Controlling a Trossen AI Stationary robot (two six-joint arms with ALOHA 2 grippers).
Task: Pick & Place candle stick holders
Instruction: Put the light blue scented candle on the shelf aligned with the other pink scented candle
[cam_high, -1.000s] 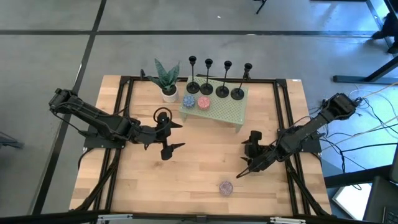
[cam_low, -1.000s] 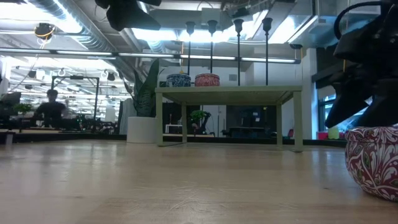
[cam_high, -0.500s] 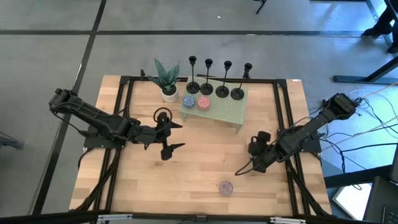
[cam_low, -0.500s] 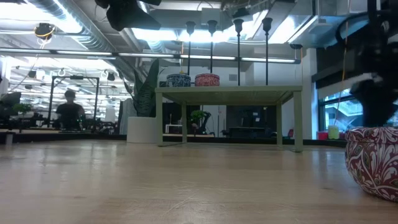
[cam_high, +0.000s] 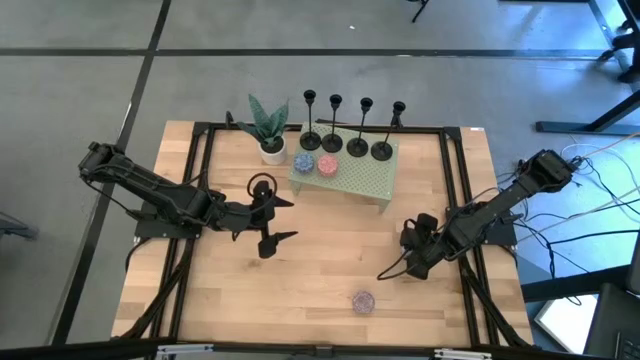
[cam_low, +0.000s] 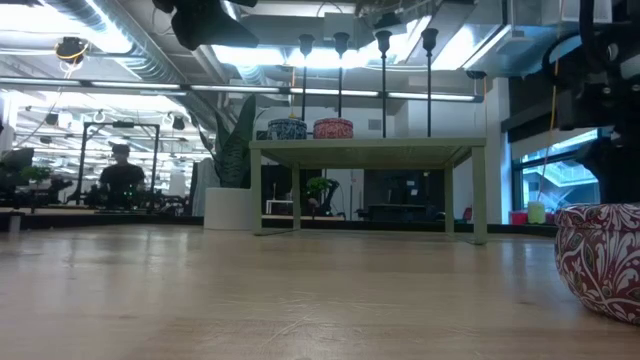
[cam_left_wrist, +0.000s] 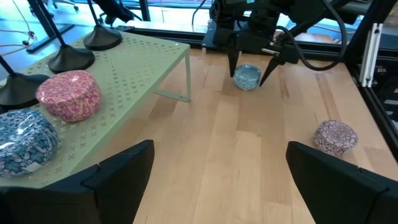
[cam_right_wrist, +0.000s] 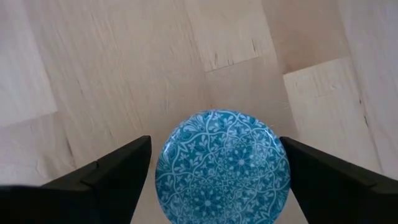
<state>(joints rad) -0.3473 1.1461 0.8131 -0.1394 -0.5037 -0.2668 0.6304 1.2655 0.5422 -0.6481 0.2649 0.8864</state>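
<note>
Black candle stick holders (cam_high: 345, 125): four upright in a row on green perforated shelf (cam_high: 355, 180) | right gripper (cam_high: 412, 252): fingers spread, pointing down over blue patterned tin (cam_right_wrist: 222, 167), holders well beyond it | left gripper (cam_high: 272, 218): fingers apart, empty, shelf just ahead

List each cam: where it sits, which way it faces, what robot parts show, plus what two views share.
High: overhead, looking down on the table; both arms show.
Low: table height, looking across at the green shelf; right arm at the edge.
Left wrist: past the open left gripper toward the right arm.
Right wrist: straight down, open right gripper around a blue patterned tin.
Shared: left wrist view also shows that tin.
</note>
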